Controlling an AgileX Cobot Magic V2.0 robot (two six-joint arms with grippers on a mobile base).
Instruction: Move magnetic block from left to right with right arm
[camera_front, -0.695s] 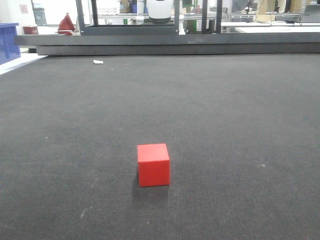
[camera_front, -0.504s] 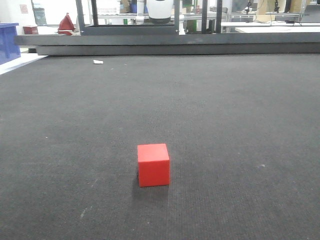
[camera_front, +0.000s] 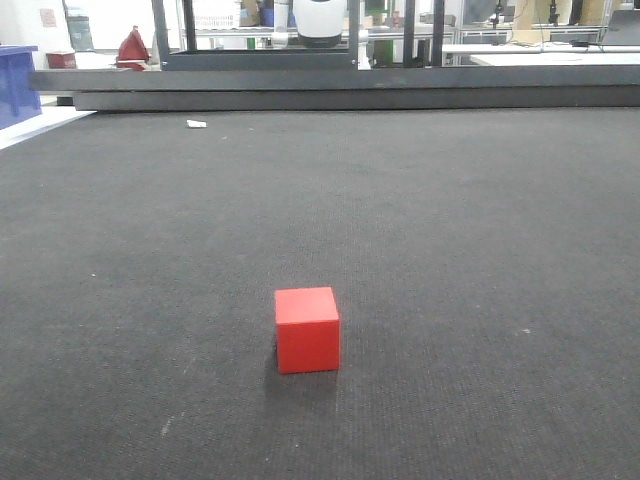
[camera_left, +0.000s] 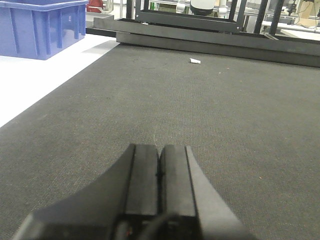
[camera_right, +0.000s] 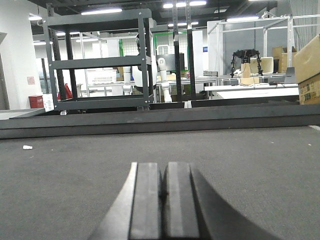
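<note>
The magnetic block (camera_front: 307, 329), a small plain red cube, rests alone on the dark grey mat in the front view, a little below centre. Neither arm shows in that view. In the left wrist view my left gripper (camera_left: 160, 147) is shut, pads pressed together over bare mat, holding nothing. The right wrist view has my right gripper (camera_right: 164, 165) shut too, with nothing between its fingers. The cube does not appear in either wrist view.
A blue plastic bin (camera_left: 42, 25) stands on the white surface at the far left. A small white scrap (camera_front: 196, 124) lies on the mat near its far edge. Dark metal shelving frames (camera_right: 100, 62) run along the back. Brown cardboard boxes (camera_right: 309, 67) sit at the far right.
</note>
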